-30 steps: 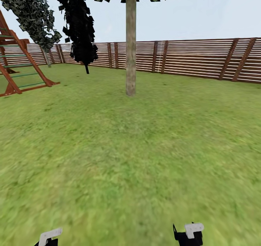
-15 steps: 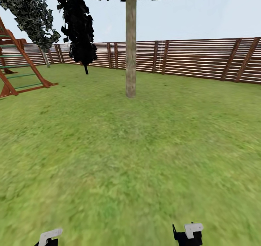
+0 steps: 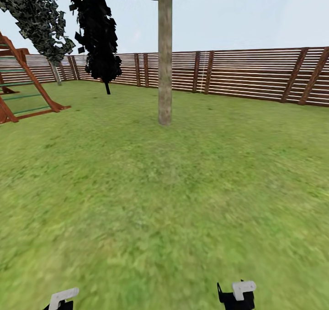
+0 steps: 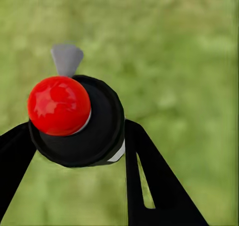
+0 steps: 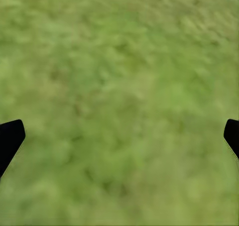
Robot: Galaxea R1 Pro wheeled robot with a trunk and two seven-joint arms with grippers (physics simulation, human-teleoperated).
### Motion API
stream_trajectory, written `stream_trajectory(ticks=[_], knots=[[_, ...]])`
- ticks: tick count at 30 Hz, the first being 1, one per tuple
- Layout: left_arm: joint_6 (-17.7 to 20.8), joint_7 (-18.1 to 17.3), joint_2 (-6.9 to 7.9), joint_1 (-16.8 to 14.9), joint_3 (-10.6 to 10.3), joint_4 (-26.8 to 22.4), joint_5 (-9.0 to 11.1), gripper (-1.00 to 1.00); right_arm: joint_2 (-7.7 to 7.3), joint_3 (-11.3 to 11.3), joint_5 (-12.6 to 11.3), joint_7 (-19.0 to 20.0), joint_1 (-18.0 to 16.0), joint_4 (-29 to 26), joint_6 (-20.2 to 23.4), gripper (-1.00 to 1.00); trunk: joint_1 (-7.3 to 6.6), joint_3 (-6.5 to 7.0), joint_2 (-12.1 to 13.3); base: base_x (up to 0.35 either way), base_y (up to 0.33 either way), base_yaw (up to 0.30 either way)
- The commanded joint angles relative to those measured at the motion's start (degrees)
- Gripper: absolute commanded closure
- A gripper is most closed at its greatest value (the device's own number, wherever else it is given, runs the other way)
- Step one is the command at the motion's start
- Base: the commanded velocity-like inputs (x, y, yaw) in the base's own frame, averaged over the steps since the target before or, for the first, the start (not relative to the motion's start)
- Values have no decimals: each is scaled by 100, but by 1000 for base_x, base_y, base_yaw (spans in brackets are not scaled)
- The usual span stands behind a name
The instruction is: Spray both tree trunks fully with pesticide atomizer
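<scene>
Slightly nearer than a second ago, the tree trunk (image 3: pixel 165 54) sits a touch lower against the fence (image 3: pixel 256 75) while the climbing frame (image 3: pixel 23 88) slides toward the edge of the head view, so it is the camera that has advanced (the robot rolling forward), not the things.

In the left wrist view the left gripper (image 4: pixel 74 141) has its fingers (image 4: pixel 149 181) pinching the pesticide atomizer (image 4: pixel 79 118), its red knob and grey nozzle pointing out over the grass (image 4: pixel 189 61). The right gripper (image 5: pixel 119 131) has its fingers spread wide with nothing between them.

The risk from here is spraying too early: the trunk stands well beyond the atomizer, so mist would likely fall on the grass. Steering toward the black conifer (image 3: pixel 98 31) left of the trunk would be the wrong target.

Both grippers are cut off at the bottom edge of the head view. The trunk's crown is cropped, and no pesticide specks can be made out on the bark.
</scene>
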Motion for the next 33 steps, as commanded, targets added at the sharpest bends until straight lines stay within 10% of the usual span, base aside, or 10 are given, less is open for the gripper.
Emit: stream_trajectory(ticks=[1,33], knots=[[0,0,0,-1,0,0,-1,100,2,0,0,-1,0,0,-1,-100,0,0,0,339,0,0],[0,0,0,-2,0,0,-1,100,-1,0,2,7,0,0,7,-100,0,0,0,339,0,-30]])
